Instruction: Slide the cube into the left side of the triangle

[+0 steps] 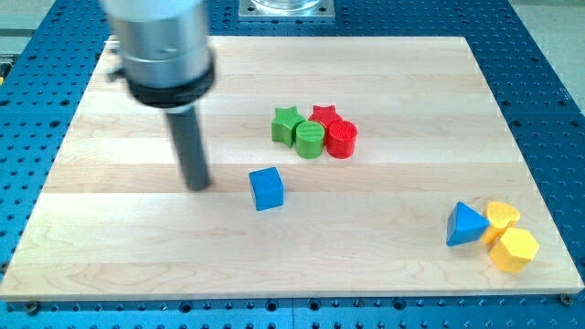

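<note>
A blue cube (267, 189) sits near the middle of the wooden board (110, 256). A blue triangle (464, 225) lies at the view's lower right, touching two yellow blocks. My tip (197, 186) rests on the board to the view's left of the cube, a short gap away and not touching it. The dark rod rises from the tip into a large grey cylinder at the view's upper left.
A green star (287, 124), a green cylinder (310, 139), a red star (324, 115) and a red cylinder (342, 139) cluster above the cube. A yellow heart-like block (503, 217) and a yellow hexagon (515, 249) sit right of the triangle, near the board's corner.
</note>
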{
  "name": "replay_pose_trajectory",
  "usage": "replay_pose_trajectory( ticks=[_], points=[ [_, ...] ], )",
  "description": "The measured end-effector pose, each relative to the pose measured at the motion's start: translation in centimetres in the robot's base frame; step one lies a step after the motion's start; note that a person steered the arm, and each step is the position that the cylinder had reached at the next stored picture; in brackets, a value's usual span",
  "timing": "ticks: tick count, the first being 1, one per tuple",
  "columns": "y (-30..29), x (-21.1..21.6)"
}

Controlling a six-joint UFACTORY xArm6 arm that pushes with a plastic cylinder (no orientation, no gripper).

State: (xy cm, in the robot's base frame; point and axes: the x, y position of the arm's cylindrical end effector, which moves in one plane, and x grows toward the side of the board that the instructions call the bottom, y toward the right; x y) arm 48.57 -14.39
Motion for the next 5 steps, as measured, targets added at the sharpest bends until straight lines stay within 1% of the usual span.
replay_pose_trajectory(
  ticks=[1, 2, 3, 4, 5],
  points=[
    [-2.2, -3.5],
    [0.9, -5.7],
    [0.7, -0.6],
    [7.6, 1.8],
    [15.1, 2.1]
  ],
)
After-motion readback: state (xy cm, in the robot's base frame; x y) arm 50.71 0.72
